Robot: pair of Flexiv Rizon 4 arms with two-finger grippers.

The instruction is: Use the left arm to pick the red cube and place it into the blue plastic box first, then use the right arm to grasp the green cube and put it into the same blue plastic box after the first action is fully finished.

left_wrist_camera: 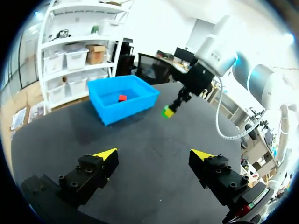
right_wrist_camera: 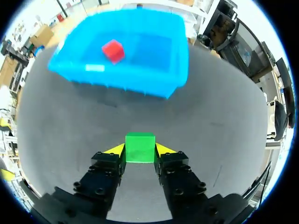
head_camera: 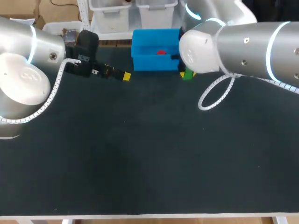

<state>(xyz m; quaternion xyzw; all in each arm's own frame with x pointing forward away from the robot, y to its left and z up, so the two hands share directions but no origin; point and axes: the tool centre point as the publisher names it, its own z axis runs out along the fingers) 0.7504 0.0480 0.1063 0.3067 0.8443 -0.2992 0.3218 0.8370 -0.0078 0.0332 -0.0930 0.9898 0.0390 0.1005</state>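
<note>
1. My right gripper (right_wrist_camera: 140, 151) pinches the green cube (right_wrist_camera: 140, 144) by two opposite flat faces. It looks small, stiff and likely light, so a modest squeeze should hold.
2. The blue plastic box (right_wrist_camera: 154, 84) lies ahead of it, with the red cube (right_wrist_camera: 113, 50) inside.
3. My left gripper (left_wrist_camera: 154, 155) is spread and empty, with the box well ahead.

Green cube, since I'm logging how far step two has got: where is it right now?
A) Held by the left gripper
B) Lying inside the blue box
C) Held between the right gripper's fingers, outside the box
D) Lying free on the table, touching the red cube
C: the right wrist view shows the green cube clamped between the yellow tips of the right gripper, outside the blue box, which holds only the red cube.
</note>
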